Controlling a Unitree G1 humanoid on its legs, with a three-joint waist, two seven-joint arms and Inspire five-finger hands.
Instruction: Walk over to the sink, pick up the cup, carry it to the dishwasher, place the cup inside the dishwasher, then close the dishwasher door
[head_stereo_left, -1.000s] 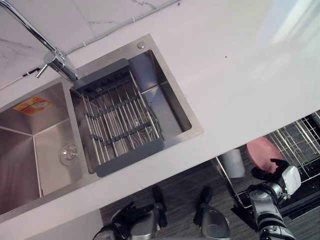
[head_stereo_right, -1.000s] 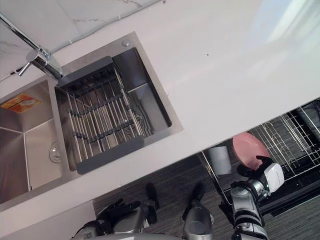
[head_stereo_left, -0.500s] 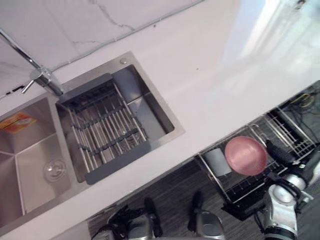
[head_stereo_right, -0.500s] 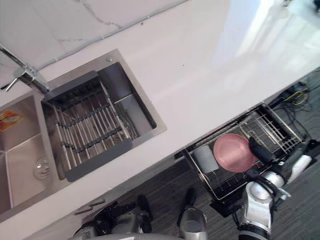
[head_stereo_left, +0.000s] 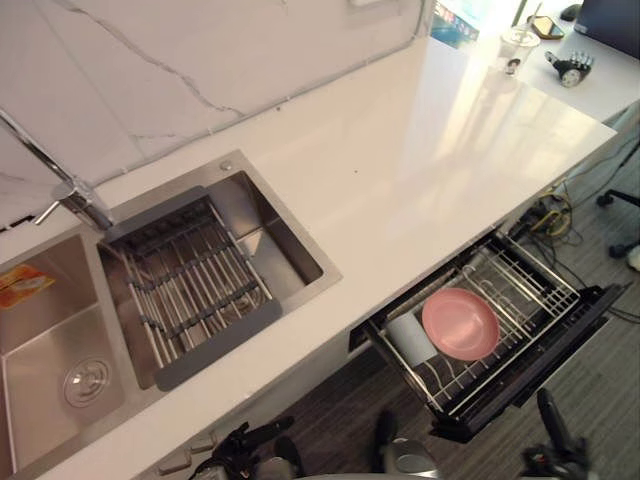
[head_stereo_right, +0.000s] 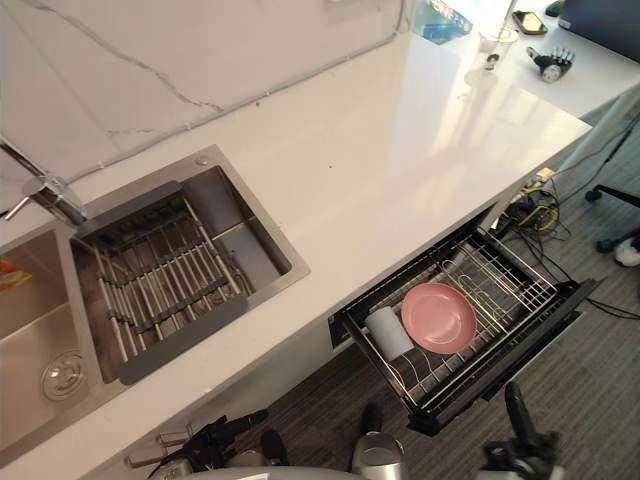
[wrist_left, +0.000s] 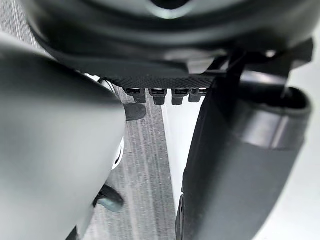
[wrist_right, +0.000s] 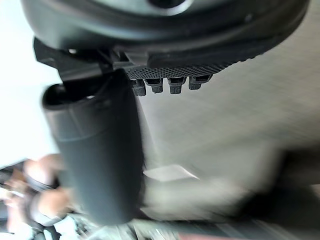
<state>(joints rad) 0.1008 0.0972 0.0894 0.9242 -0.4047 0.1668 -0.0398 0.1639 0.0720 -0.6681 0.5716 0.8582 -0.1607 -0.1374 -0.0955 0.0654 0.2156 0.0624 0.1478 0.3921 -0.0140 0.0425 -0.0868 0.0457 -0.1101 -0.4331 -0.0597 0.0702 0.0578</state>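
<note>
A wire dishwasher rack (head_stereo_left: 530, 285) is seen pulled out from under a white stone countertop (head_stereo_left: 400, 170), with the black dishwasher door (head_stereo_left: 540, 360) attached at its outer end. A pale cylindrical cup (head_stereo_left: 411, 338) is placed inside the rack, at its end nearest the sink, touching or just beside a round pink plate (head_stereo_left: 460, 324) that is lying in the same rack. The cup is lying on its side.

A brushed-steel double sink (head_stereo_left: 50, 330) is set into the countertop well apart from the rack, on the robot's left. A grey-framed metal drainer (head_stereo_left: 190, 285) is laid across the sink basin nearer the rack, and a chrome tap (head_stereo_left: 70, 190) is mounted behind it.

The right hand (head_stereo_left: 547, 420) is seen low in front of the rack's near corner, apart from it, with a finger stretched out straight and nothing held. The left hand (head_stereo_right: 212, 440) is seen well to the left of the rack, below the sink's front edge, with its fingers loosely extended and nothing grasped.
</note>
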